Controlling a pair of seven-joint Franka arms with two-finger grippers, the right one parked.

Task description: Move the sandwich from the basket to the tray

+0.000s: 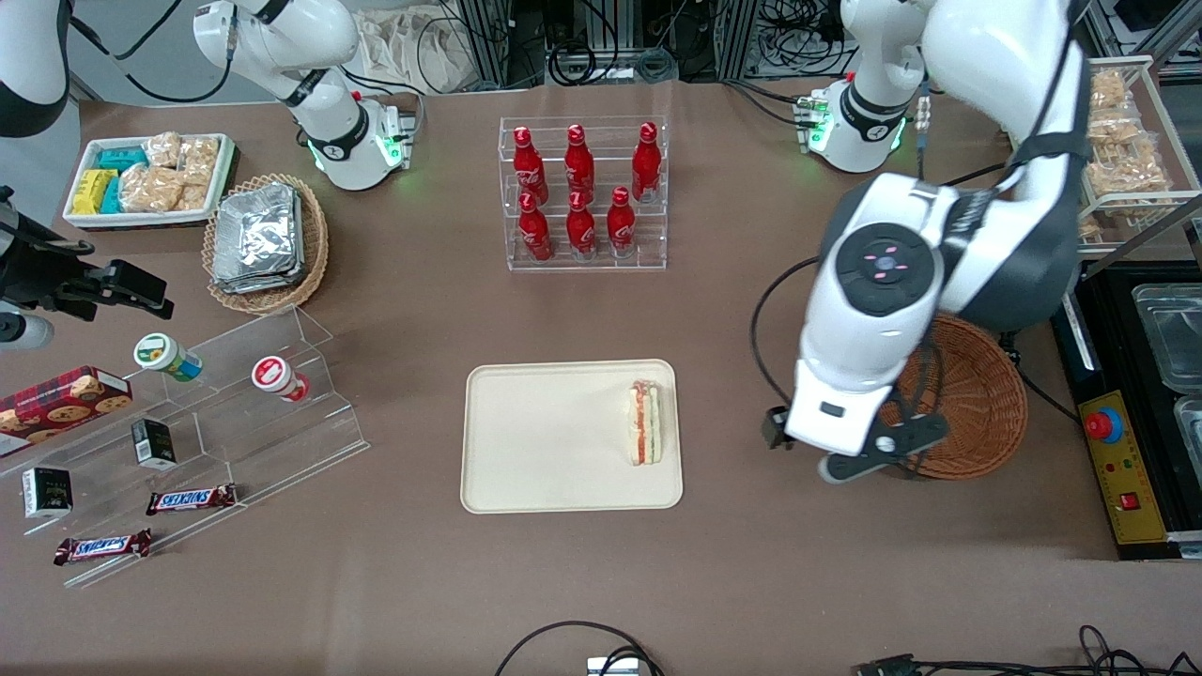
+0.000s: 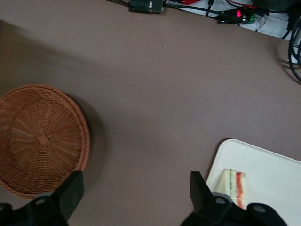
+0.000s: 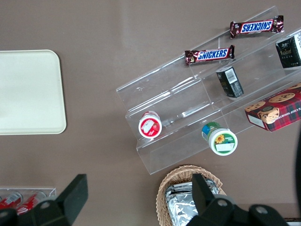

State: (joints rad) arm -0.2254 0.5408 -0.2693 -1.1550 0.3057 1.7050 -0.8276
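Observation:
The sandwich (image 1: 644, 422), a pale wedge with red and green layers, lies on the cream tray (image 1: 545, 441) near the tray's edge toward the working arm. It also shows in the left wrist view (image 2: 235, 187) on the tray (image 2: 268, 179). The reddish-brown basket (image 1: 977, 399) is empty; its inside shows in the left wrist view (image 2: 37, 139). My left gripper (image 1: 869, 460) hangs above bare table between tray and basket. Its fingers (image 2: 70, 190) stand wide open with nothing between them.
A clear rack of red bottles (image 1: 582, 192) stands farther from the front camera than the tray. A tan basket of foil packs (image 1: 263, 239), a white bin of snacks (image 1: 146, 178) and a clear stepped shelf (image 1: 188, 432) lie toward the parked arm's end.

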